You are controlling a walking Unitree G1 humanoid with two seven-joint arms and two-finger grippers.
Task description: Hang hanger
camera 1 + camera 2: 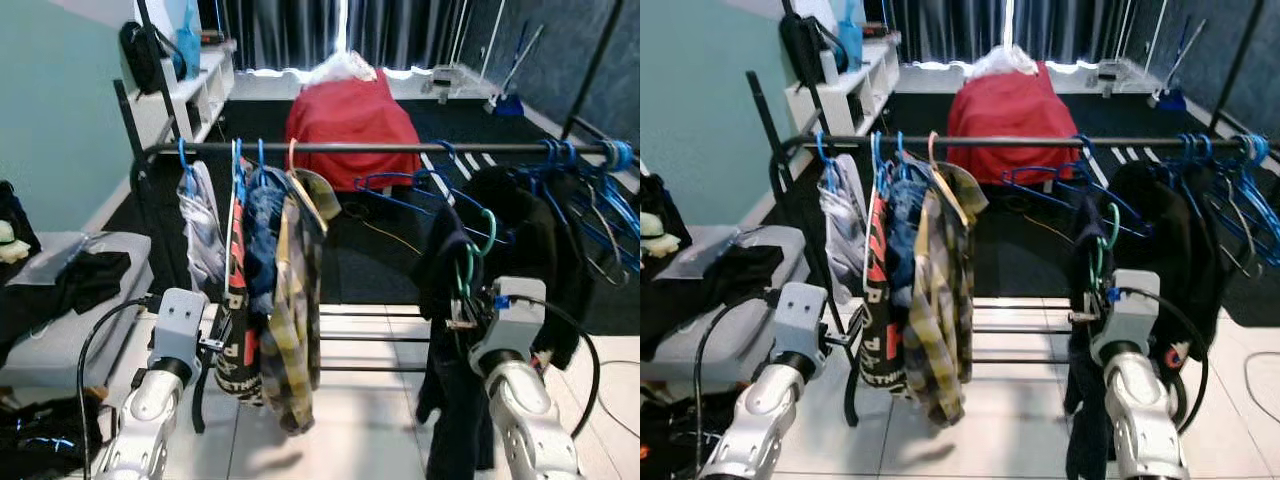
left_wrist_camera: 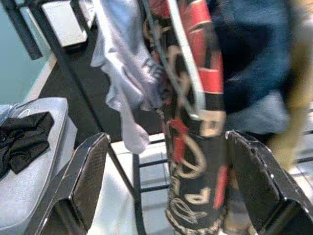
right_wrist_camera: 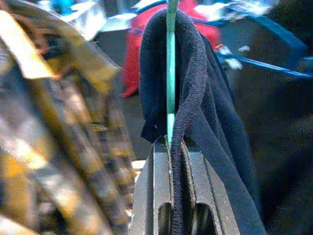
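The right gripper (image 3: pixel 171 161) is clamped on a green hanger (image 1: pixel 470 262) that carries a dark garment (image 3: pixel 205 98); the fingers are pressed together around the hanger's thin shaft and a fold of the cloth. In the head views the hanger sits below the black rail (image 1: pixel 400 148), its hook curling up near the rail but not over it, with the garment drooping down past the right arm toward the tiled floor (image 1: pixel 370 420). On the rail, a stretch of bare bar lies between the plaid shirt (image 1: pixel 295 310) at the end of the left cluster and the blue empty hangers (image 1: pixel 590 200) bunched toward the right end; a few slanted blue hangers reach into that gap. The left gripper (image 2: pixel 166 186) hangs open, its two fingers spread wide, just in front of a red-and-black garment (image 1: pixel 238 300) and a pale grey one (image 1: pixel 203 235) near the rail's left end. A red-covered object (image 1: pixel 350 115) stands well behind the rack on the dark floor
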